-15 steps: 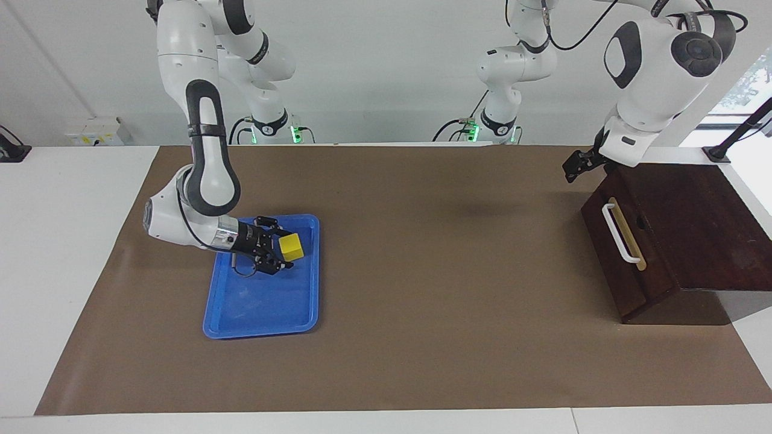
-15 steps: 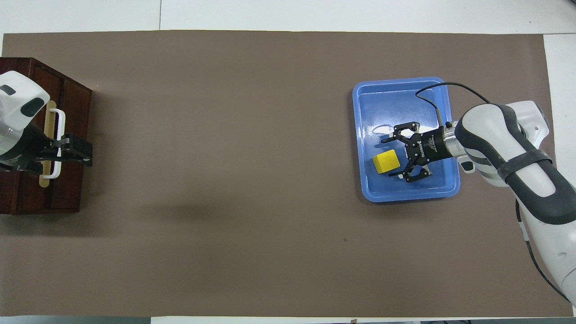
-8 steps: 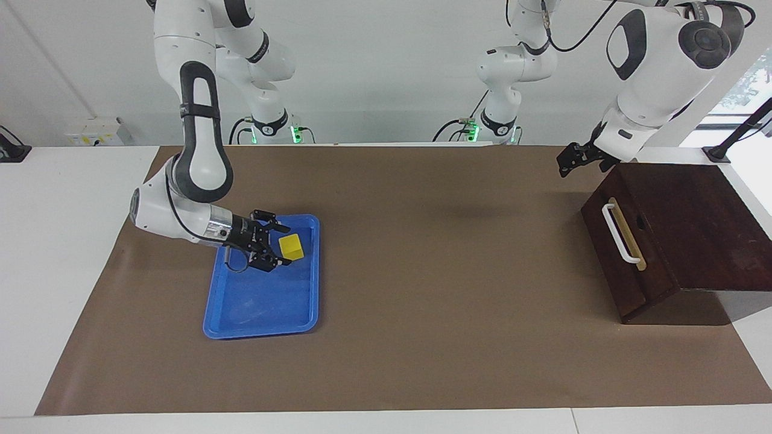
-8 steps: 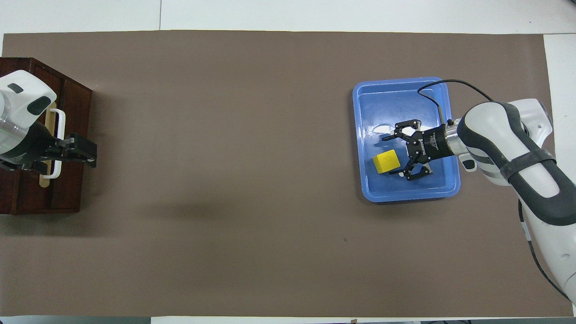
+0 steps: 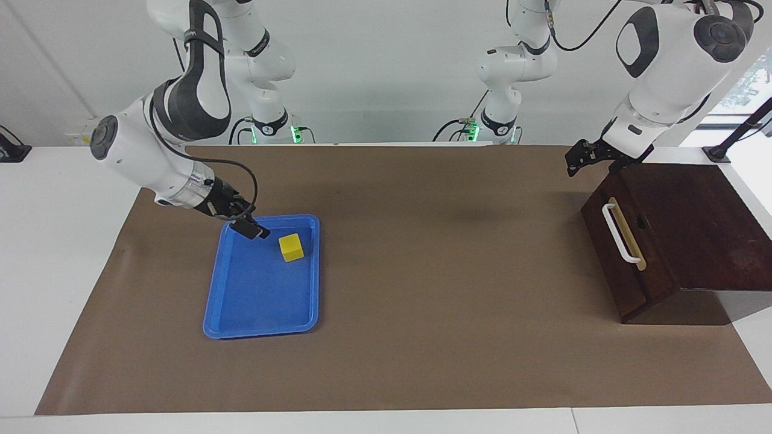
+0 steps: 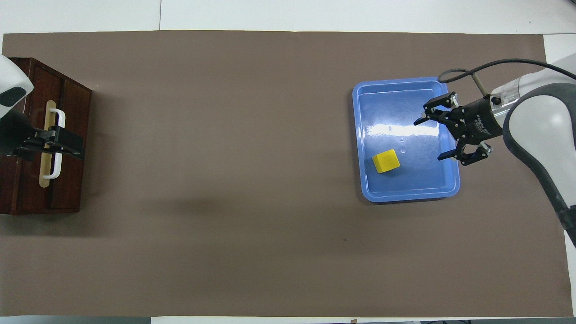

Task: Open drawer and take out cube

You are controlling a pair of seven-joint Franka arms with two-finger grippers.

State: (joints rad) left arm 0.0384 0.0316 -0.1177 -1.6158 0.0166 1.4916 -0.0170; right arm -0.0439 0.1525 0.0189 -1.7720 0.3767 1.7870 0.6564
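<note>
The yellow cube lies in the blue tray, also in the overhead view. My right gripper is open and empty, raised over the tray's rim toward the right arm's end, apart from the cube; it also shows from above. The drawer of the dark brown box is shut, and its white handle is untouched. My left gripper hangs in the air over the box's front. From above it covers the handle.
The blue tray lies on the brown mat toward the right arm's end. The dark box stands at the left arm's end, with its front toward the mat's middle. Bare brown mat lies between them.
My right gripper has drawn back from the cube and risen toward the tray's rim, staying open. The cube stays in the tray. My left gripper has shifted a little above the box.
</note>
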